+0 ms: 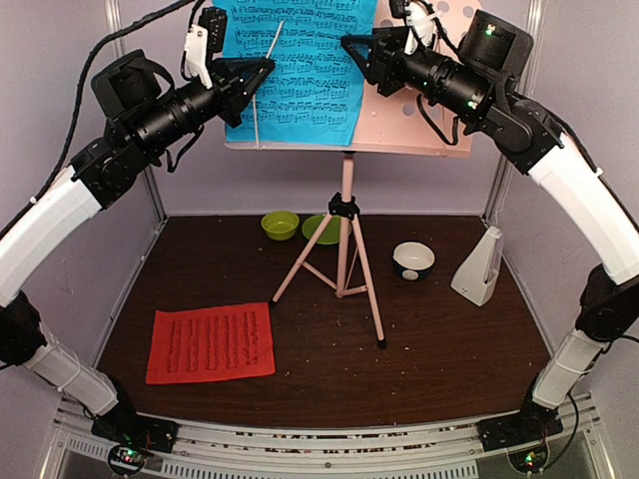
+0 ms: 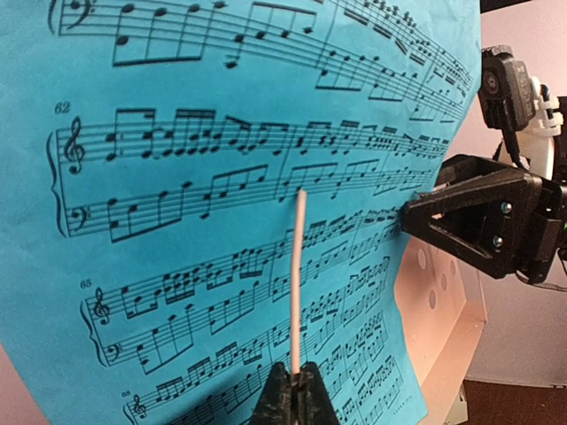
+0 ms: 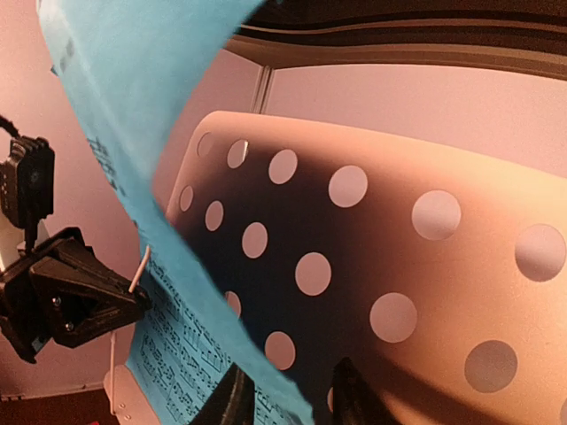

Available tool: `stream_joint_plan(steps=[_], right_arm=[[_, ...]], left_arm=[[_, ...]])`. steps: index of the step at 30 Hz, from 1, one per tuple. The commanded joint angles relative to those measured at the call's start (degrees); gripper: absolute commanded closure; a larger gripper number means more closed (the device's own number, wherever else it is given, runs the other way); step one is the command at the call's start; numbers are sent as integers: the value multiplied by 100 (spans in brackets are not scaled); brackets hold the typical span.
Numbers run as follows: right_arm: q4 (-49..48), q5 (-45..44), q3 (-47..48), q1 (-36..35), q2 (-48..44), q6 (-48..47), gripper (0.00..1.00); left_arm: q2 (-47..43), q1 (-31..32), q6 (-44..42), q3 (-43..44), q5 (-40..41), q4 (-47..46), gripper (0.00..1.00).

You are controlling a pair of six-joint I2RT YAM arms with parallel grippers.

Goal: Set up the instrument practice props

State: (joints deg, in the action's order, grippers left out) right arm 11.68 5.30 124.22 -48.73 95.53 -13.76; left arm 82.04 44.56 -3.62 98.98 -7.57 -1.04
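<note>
Left hand (image 2: pixel 293 381) pinching thin pink rod (image 2: pixel 298 266), over blue sheet (image 2: pixel 177 230)

Table (image 1: pixel 449 349): dark brown.
Music stand (image 1: pixel 344 269): tripod feet planted mid-table.
Red music sheet (image 1: pixel 212 343): flat, near-left of stand.
Lime green bowl (image 1: pixel 280 225), green plate (image 1: pixel 319 230): behind stand.
White bowl (image 1: pixel 413 260), metronome (image 1: pixel 478 266): right of stand.

the blue music sheet (image 2: pixel 177 221) carries printed bar numbers 62 and 65 (a lower one is unclear).
</note>
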Motion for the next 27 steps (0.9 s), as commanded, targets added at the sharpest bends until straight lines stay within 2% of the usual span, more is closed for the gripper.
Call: stream_joint_plan(steps=[1,4,8,18,27], right_arm=[[-97,190,198,29,101,18,76],[-127,272,329,27,215,29,86],[-164,278,407,23,311,31,94],[-271,258,388,17,366,58,98],[-365,120,392,21,404,43,93]], left_arm=[[81,-8,-71,183,-103,-127,100],[99,-8,-76,215,-118,-96,100],[106,-4,-104,236,-109,-46,100],[113,-8,-126,264,-2,25,100],[102,-8,-138,288,-8,55,77]])
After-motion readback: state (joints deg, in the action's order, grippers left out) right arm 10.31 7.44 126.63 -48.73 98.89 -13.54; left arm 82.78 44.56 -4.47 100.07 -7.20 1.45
